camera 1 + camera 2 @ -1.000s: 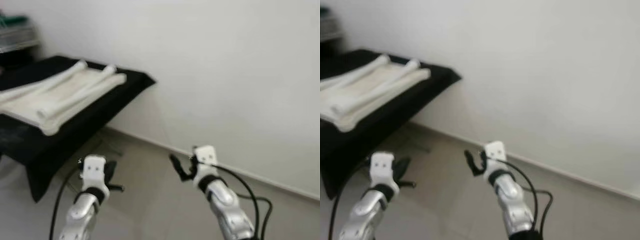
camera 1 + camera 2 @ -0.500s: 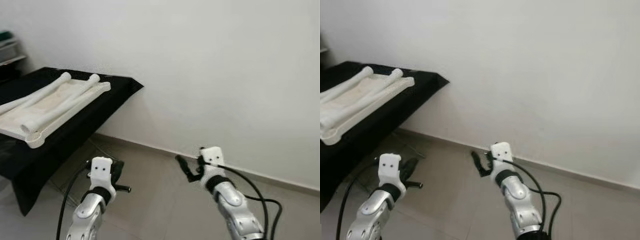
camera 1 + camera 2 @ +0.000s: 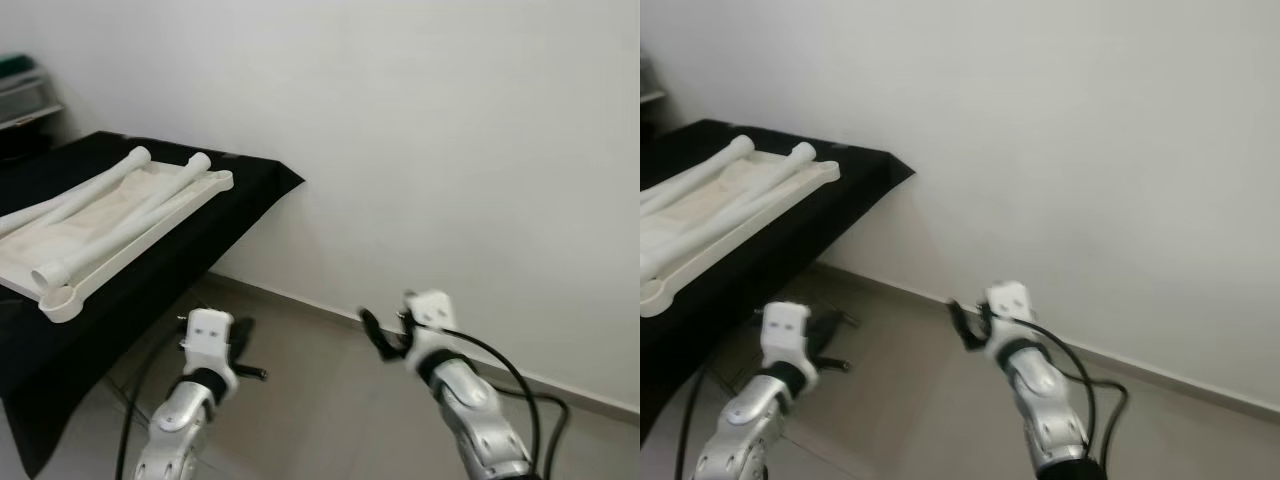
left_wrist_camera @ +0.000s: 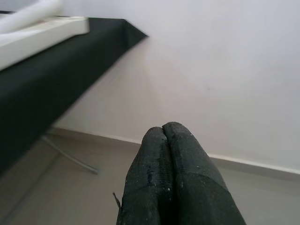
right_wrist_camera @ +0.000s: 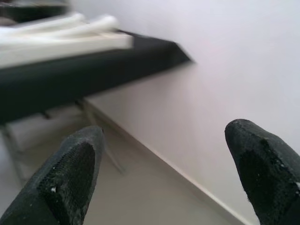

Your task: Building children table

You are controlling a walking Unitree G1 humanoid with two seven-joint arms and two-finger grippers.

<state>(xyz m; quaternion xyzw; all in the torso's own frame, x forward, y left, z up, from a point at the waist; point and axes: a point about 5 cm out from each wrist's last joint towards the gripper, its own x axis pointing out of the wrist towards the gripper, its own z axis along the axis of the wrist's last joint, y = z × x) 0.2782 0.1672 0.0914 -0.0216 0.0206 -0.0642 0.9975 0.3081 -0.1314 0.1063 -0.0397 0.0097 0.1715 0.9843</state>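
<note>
**Both pincers in the air, table parts on the desk**

Desk (image 3: 200, 225), draped in black cloth, stands at the robot's left against a white wall (image 3: 450, 130). On it lies the white tabletop (image 3: 95, 225), flat, one rounded corner near the desk's front edge. Two white legs (image 3: 125, 220) rest lengthwise across the tabletop, side by side, touching it; a third pale leg is partly visible further left, cut off by the frame edge.

Left pincer (image 4: 164, 140) is clenched, fingers pressed together with nothing between them. It hangs over the tiled floor (image 3: 310, 400), just beside the desk's front drape and slightly higher than the desk top.

Right pincer (image 5: 161, 161) is released, fingers (image 5: 70, 173) spread wide, empty. It is raised over the floor near the wall's skirting, well apart from the desk.

A black cable (image 3: 520, 385) loops off the right arm.
</note>
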